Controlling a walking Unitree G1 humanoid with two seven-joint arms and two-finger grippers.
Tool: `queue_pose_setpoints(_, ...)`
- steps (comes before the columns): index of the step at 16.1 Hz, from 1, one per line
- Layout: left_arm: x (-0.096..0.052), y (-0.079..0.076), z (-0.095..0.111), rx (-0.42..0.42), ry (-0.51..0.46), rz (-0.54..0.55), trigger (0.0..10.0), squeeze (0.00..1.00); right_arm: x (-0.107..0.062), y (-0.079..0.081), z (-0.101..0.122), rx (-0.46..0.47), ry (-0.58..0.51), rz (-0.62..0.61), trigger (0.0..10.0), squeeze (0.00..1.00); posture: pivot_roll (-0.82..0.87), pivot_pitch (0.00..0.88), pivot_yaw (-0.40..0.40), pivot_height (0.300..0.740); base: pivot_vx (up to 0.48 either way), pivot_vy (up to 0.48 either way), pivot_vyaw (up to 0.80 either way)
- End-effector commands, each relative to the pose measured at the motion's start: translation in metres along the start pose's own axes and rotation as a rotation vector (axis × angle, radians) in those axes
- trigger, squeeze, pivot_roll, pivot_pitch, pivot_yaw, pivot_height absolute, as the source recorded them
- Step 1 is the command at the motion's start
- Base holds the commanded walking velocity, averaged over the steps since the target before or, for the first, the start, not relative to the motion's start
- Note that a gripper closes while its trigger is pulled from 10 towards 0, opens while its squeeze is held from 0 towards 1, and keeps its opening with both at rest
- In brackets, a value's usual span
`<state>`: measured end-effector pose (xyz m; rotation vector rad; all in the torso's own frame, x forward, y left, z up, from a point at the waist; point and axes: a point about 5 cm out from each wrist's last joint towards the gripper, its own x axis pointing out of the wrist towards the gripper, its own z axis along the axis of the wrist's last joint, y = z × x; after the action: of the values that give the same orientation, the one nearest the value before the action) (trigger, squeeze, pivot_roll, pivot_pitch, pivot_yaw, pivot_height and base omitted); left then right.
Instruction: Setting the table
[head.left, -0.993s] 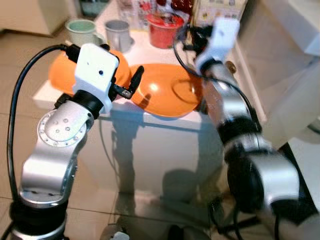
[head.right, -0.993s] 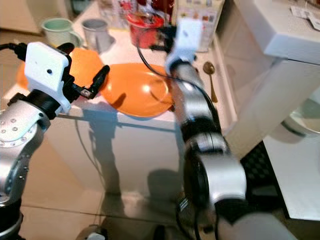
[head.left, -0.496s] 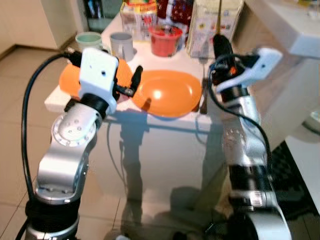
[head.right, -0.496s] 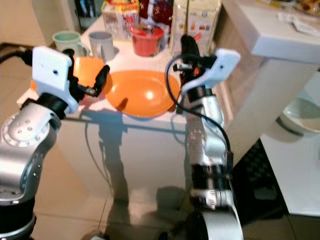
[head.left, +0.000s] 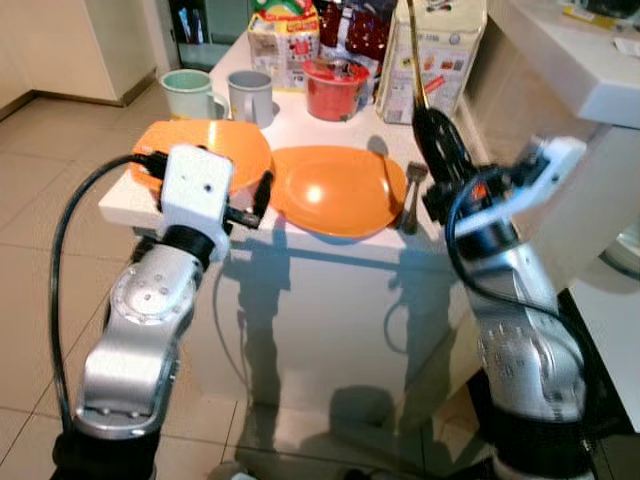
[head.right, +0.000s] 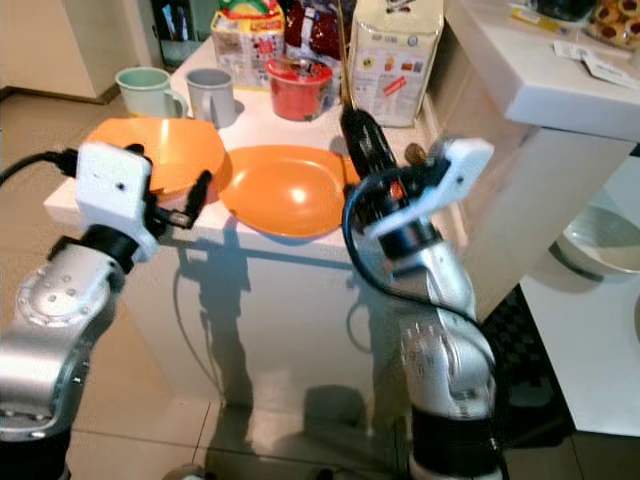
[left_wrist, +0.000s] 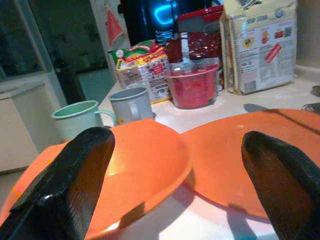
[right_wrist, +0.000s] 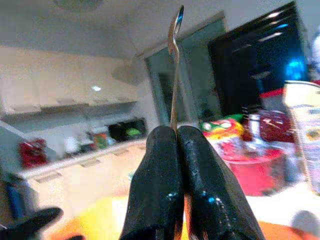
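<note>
Two orange plates lie side by side on the white table (head.left: 330, 250): the left plate (head.left: 205, 150) and the right plate (head.left: 335, 188). My left gripper (left_wrist: 177, 165) hovers open at the table's front edge, its fingers (head.left: 264, 190) spread wide toward both plates and holding nothing. My right gripper (head.left: 428, 125) stands just right of the right plate, shut on a thin metal utensil (head.left: 412, 50) that points straight up. That utensil (right_wrist: 173, 60) rises from the closed pads in the right wrist view. Another utensil (head.left: 411, 190) lies on the table beside the right plate.
At the table's back stand a mint mug (head.left: 185, 90), a grey mug (head.left: 250, 97), a red tub (head.left: 335, 88), snack packs (head.left: 285, 40) and a carton (head.left: 445, 50). A white counter (head.left: 575, 70) rises at the right. Tiled floor lies to the left.
The view has pulled back and risen. My right arm has drawn back from over the table's far side to the right plate's edge, with the utensil now upright in it. The left gripper stays open.
</note>
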<state>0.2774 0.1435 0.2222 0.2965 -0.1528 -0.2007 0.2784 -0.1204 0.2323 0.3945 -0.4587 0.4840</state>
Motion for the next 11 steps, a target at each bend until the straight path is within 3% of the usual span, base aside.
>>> queue_pose_setpoints(1, 0.001, -0.005, -0.006, -0.001, 0.016, -0.007, 10.0, 0.00, -0.006, -0.005, 0.006, -0.098, 0.002, -0.052, 10.0, 0.00, 0.05, 0.000, -0.068, 0.740, 0.000, 0.000, 0.00)
queue_pose_setpoints(4, 0.002, -0.005, -0.009, -0.003, 0.023, 0.005, 10.0, 0.00, -0.014, -0.012, 0.008, -0.121, 0.023, -0.134, 10.0, 0.00, 0.04, 0.000, -0.077, 0.740, 0.000, 0.000, 0.00)
queue_pose_setpoints(11, 0.006, -0.008, -0.007, -0.004, 0.006, -0.010, 10.0, 0.00, -0.019, -0.014, -0.002, -0.136, 0.064, -0.190, 10.0, 0.00, 0.02, 0.000, -0.049, 0.740, 0.000, 0.000, 0.00)
